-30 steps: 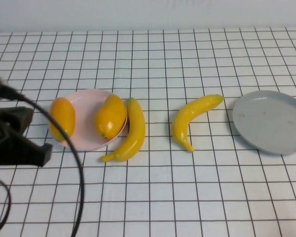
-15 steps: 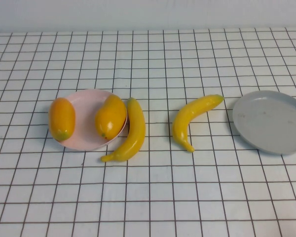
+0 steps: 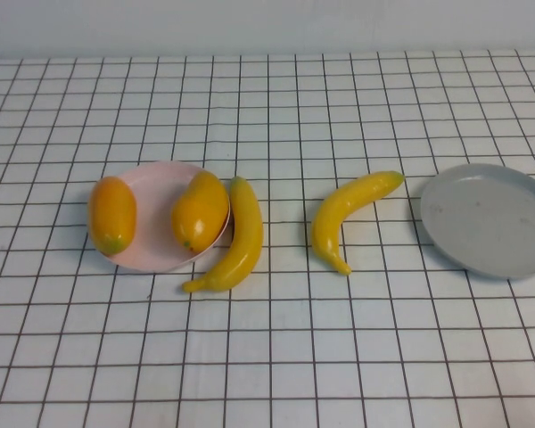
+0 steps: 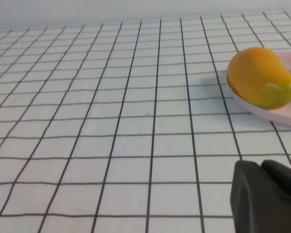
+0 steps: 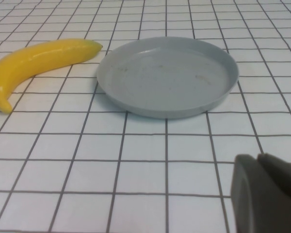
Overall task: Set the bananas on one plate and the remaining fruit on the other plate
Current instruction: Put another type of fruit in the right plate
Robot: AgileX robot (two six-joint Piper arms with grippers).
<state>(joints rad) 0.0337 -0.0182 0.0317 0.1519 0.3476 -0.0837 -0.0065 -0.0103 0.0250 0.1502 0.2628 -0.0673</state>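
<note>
Showing only as a dark grey corner at the edge of its own wrist view, the left tool (image 4: 266, 196) sits low over the tabletop, near the pale pink round plate (image 4: 281, 114); it is closed on nothing. The right tool (image 5: 266, 191) appears the same way in its wrist view, low over the tabletop just short of the plain grey round plate (image 5: 167, 75), and it is closed on nothing too. Neither tool is in the high view.

The tabletop (image 3: 276, 357) is a white surface ruled with a thin black grid, running back to a plain pale wall (image 3: 267, 27).

On the pink plate lie two plump orange-yellow oval toy fruits: one (image 3: 112, 214) rests across its left rim, the other (image 3: 199, 210) on its right side. A long glossy yellow toy banana (image 3: 236, 236) lies on the tabletop touching that plate's right edge. The second yellow banana (image 3: 346, 214) lies on the tabletop between the two plates, its upper tip near the grey plate's rim but apart from it. The grey plate holds nothing.
</note>
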